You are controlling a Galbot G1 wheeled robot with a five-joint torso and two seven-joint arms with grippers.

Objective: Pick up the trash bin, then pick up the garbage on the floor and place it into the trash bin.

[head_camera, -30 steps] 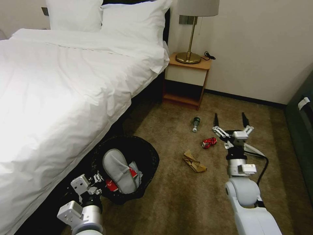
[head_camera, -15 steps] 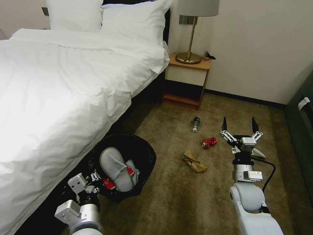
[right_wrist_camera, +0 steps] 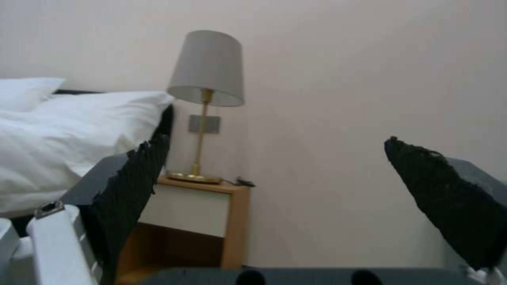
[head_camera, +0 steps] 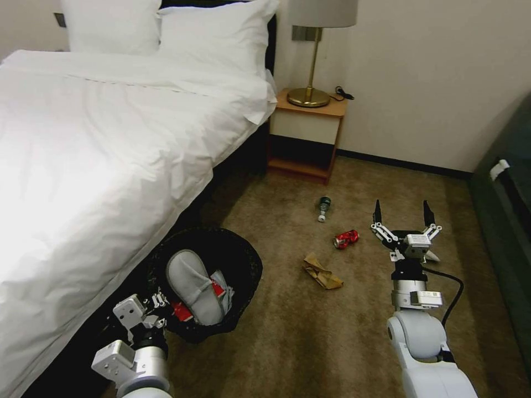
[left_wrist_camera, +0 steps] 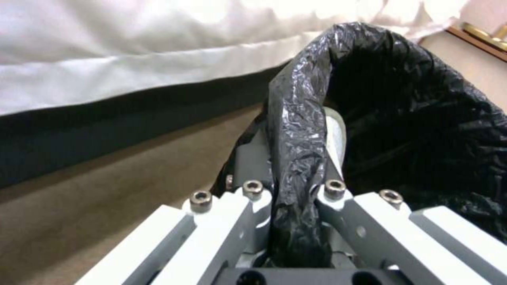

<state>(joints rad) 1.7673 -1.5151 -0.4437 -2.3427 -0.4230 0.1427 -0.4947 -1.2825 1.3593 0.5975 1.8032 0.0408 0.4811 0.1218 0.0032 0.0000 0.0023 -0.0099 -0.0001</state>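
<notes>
The trash bin [head_camera: 243,260], lined with a black bag, hangs tilted beside the bed with a grey-white slipper [head_camera: 191,284] and red scraps inside. My left gripper [head_camera: 159,303] is shut on its near rim; in the left wrist view the fingers [left_wrist_camera: 253,194] pinch the black bag's fold [left_wrist_camera: 296,130]. On the carpet lie garbage pieces: a crushed red can [head_camera: 345,239], a small green bottle [head_camera: 323,208] and a brown paper bag [head_camera: 322,272]. My right gripper [head_camera: 402,213] is open, held above the floor just right of the can, its fingers [right_wrist_camera: 132,186] spread wide.
The white bed [head_camera: 99,138] fills the left side. A wooden nightstand [head_camera: 304,138] with a brass lamp [head_camera: 310,83] stands against the far wall. Dark furniture [head_camera: 500,221] lines the right edge. Open carpet lies between the bin and my right arm.
The camera has swung slightly, shifting the whole scene left. My right gripper, still open, has moved right and back from the can. The left gripper keeps its hold on the bin.
</notes>
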